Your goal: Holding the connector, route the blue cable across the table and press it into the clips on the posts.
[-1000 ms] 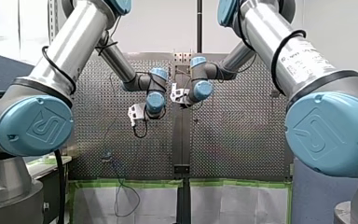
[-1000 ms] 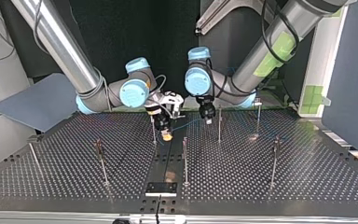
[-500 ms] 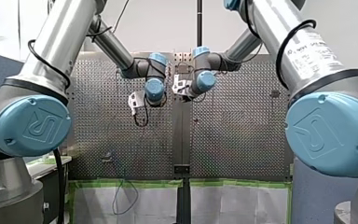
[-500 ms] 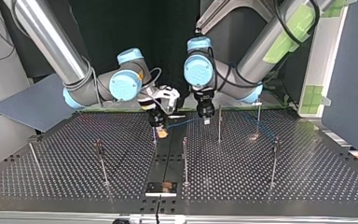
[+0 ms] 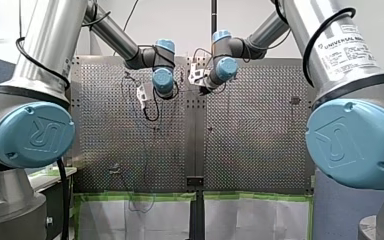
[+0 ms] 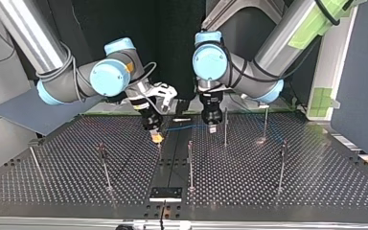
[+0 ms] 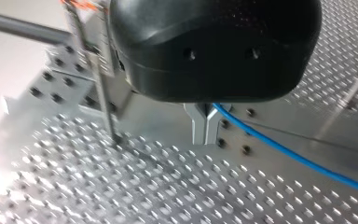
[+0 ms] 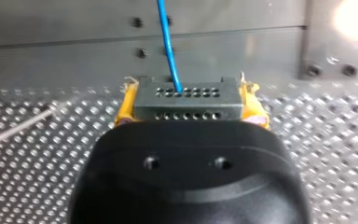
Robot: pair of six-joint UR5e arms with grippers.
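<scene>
In the right wrist view my right gripper has its yellow pads shut on the grey perforated connector. The blue cable runs out of the connector, ahead of the gripper. In the top view that gripper hangs well above the table near the centre strip. The blue cable stretches from it to my left gripper. In the left wrist view my left gripper's metal fingers are pressed together on the blue cable, which trails off over the plate.
Several thin posts stand on the perforated table: one right beside my left gripper, one nearer the top camera, and others towards the sides. A dark bracket sits at the table's near edge.
Both wrists have risen in the front view. In the top view my right gripper with the connector has shifted left, away from my left gripper, and the cable between them is longer.
</scene>
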